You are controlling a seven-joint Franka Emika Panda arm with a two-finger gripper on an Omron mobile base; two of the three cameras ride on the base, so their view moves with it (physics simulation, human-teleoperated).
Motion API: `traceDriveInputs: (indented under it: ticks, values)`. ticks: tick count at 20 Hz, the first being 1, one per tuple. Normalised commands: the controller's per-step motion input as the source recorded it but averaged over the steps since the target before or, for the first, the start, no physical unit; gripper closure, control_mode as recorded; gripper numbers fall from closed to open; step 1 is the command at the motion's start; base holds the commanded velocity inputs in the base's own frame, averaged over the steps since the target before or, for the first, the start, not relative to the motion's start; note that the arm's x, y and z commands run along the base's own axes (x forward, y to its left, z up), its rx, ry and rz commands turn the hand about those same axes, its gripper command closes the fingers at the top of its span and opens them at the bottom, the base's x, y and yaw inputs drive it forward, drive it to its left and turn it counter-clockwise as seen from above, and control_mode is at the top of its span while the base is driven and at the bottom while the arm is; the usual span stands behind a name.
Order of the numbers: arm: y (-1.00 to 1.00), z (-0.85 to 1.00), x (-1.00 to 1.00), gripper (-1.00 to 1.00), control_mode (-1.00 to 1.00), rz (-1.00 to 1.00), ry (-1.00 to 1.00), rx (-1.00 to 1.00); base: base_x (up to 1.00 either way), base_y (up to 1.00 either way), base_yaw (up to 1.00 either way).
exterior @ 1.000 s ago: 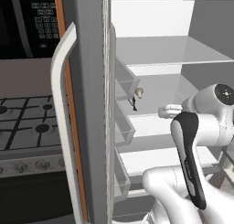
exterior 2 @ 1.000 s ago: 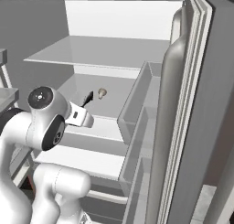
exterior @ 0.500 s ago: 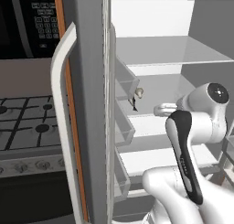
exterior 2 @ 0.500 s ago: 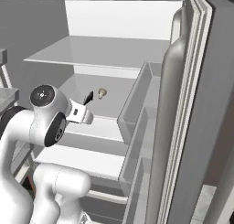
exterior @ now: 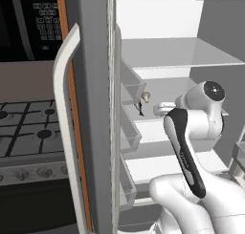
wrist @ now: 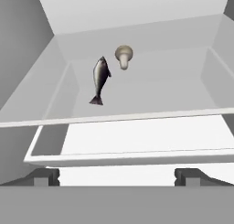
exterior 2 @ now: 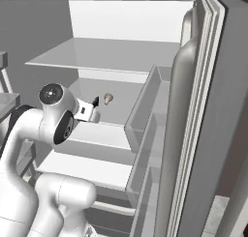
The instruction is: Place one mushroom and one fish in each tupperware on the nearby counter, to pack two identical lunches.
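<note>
Reaching into the open fridge, I have the gripper [wrist: 117,176] lined up with a middle shelf [wrist: 151,93], its fingers [wrist: 45,176] spread fully apart and holding nothing. On that shelf, towards the back, lie a fish [wrist: 100,78] and a mushroom [wrist: 123,55], close beside each other but not touching as far as I can tell. From the left base camera I see the same pair, the mushroom [exterior: 145,96] pale and the fish [exterior: 140,108] a dark sliver below it, ahead of the arm [exterior: 184,142]. The right base camera shows the mushroom [exterior 2: 108,98] just past the hand.

I judge both items light and small. The fish looks slim and smooth, so I expect it to be slippery; I would take it across the thickest part of the body, just behind the head, with the fingers set square to its length rather than near the thin tail. The mushroom has a rounded cap on a short stem, likely to roll if nudged; I would close on the cap from both sides. The fish lies nearer the hand, so I would go for it before the mushroom.
</note>
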Motion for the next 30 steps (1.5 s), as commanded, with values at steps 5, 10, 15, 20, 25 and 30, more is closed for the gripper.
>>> traceDriveInputs:
  ticks: [5,10,15,20,25,30]
  values:
    - [0.00,0.00,0.35,-1.00,-1.00,0.06,0.01,-0.03,0.00,0.00,0.00]
    - [0.01,-0.14,0.28,-1.00,-1.00,0.06,0.00,-0.04,0.00,0.00,0.00]
    - [0.06,-0.25,0.24,-1.00,-1.00,0.07,0.00,-0.06,0.00,0.00,0.00]
    - [0.12,-0.26,0.20,-1.00,-1.00,0.04,0.00,-0.05,0.00,0.00,0.00]
    - [0.12,-0.16,0.18,-1.00,-1.00,0.00,0.00,-0.01,0.00,0.00,0.00]
    - [0.13,-0.10,0.17,-1.00,-1.00,0.00,0.00,0.00,0.00,0.00,0.00]
